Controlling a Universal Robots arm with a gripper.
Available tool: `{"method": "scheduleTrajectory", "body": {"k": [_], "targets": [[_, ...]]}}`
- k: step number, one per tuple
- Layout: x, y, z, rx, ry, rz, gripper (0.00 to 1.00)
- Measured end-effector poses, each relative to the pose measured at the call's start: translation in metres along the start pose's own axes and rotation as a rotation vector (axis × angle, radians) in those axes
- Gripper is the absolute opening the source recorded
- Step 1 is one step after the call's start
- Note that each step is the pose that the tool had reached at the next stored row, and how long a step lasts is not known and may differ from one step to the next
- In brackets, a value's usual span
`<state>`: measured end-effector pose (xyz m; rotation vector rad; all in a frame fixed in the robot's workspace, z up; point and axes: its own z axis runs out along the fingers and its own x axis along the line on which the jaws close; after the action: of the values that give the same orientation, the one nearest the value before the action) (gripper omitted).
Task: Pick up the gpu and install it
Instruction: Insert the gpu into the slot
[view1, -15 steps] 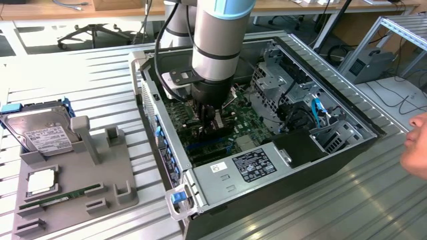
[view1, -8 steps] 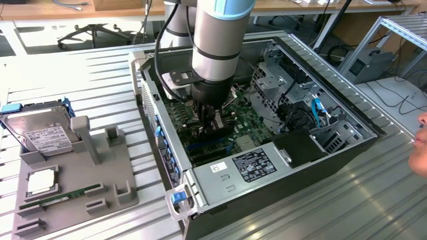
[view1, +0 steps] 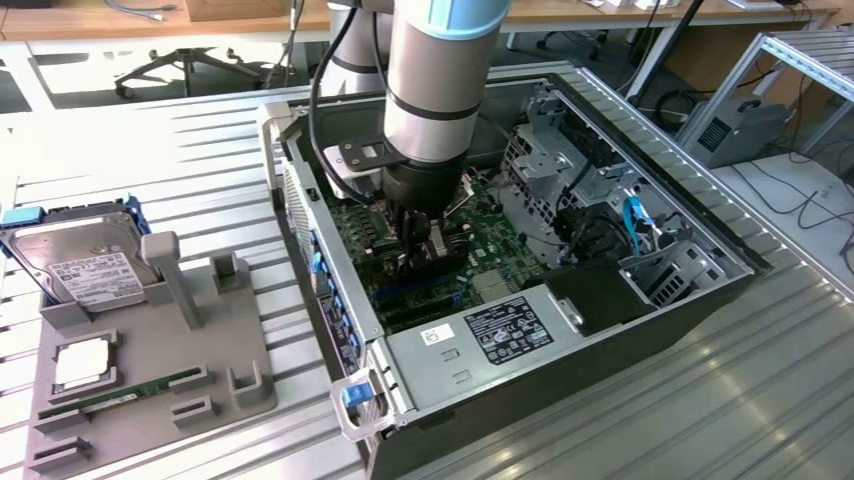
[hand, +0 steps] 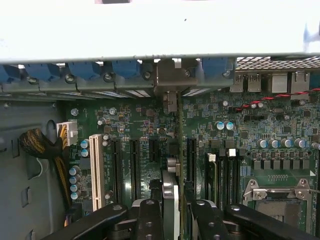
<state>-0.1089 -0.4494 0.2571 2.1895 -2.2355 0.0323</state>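
Tool (hand: 170, 220) clamped on one gpu (hand: 170, 192) — edge-on, over one motherboard (hand: 140, 125), one case (view1: 694, 290)

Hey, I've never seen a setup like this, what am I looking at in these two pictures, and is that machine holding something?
It's a robot arm reaching into an open computer case on a metal table. One picture comes from a camera off the arm, the other from a camera on its wrist, looking down at the green motherboard. The gripper, with its jaws closed on a thin card, the gpu, holds it edge-on above the slots. Beside the case, a grey tray carries a hard drive and a RAM stick.
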Motion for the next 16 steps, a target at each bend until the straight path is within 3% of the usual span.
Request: {"method": "scheduleTrajectory", "body": {"k": [16], "targets": [[-0.0001,0.0,0.0044,-0.0002,0.0004,0.0,0.27]]}}
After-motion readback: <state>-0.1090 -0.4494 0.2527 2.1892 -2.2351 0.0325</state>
